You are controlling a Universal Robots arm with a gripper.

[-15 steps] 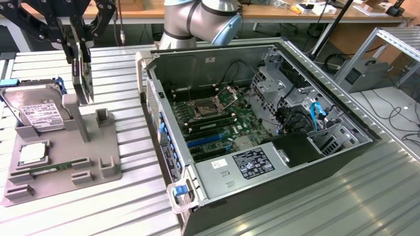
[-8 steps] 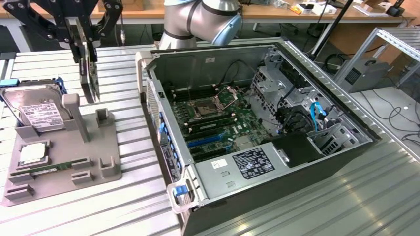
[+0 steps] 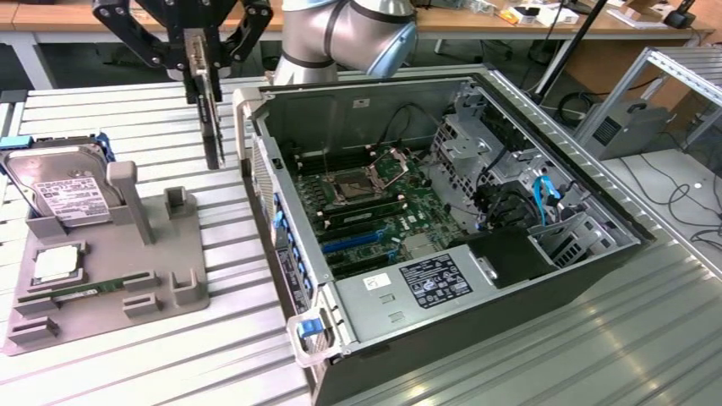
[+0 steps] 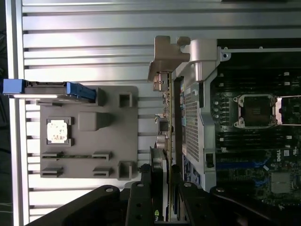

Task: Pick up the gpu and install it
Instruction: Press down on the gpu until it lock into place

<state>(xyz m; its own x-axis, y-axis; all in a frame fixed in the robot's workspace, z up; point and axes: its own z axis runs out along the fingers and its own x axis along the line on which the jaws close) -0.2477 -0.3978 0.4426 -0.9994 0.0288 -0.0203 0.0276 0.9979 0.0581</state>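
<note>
Gripper (image 3: 205, 61) with the gpu (image 3: 211, 127) in its grasp, long axis upright, bracket end at the top of the wrist view, beside the computer case (image 3: 373, 89)

You're in a robotics lab: at twelve o'clock in the exterior view a grey robot arm (image 3: 350, 34) hangs its end effector (image 3: 206, 63), clamped on the gpu (image 3: 211, 127), beside an opened computer case (image 3: 257, 127) on a slatted aluminium worktop (image 3: 135, 372); wooden benches (image 3: 68, 21) line the back, cables (image 3: 682, 199) trail at three o'clock.
</note>
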